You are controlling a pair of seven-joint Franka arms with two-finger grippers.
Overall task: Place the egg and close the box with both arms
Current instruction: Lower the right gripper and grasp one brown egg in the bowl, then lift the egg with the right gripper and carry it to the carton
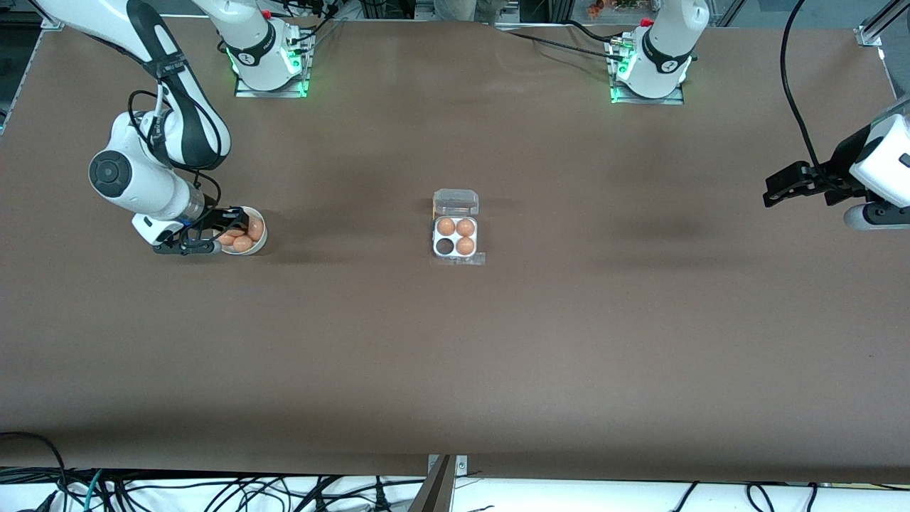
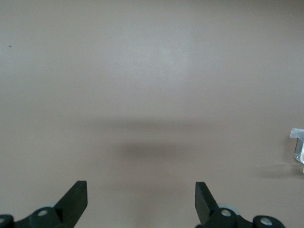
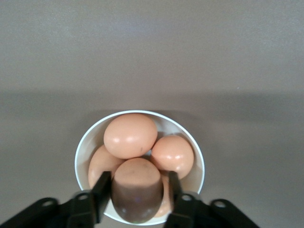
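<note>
The clear box (image 1: 455,238) sits mid-table with its lid (image 1: 456,202) open. Three cells hold brown eggs and the cell (image 1: 445,246) nearest the front camera, toward the right arm's end, has none. My right gripper (image 1: 213,235) is at a white bowl (image 1: 264,231) of eggs. In the right wrist view the right gripper (image 3: 137,190) is closing around one brown egg (image 3: 137,194), just above the other eggs in the bowl (image 3: 80,152). My left gripper (image 1: 769,190) waits open over bare table at the left arm's end. It also shows open with nothing in it in the left wrist view (image 2: 141,194).
An edge of the box (image 2: 298,142) shows at the border of the left wrist view. The brown table (image 1: 455,370) stretches wide around the box. Cables hang along the table edge nearest the front camera.
</note>
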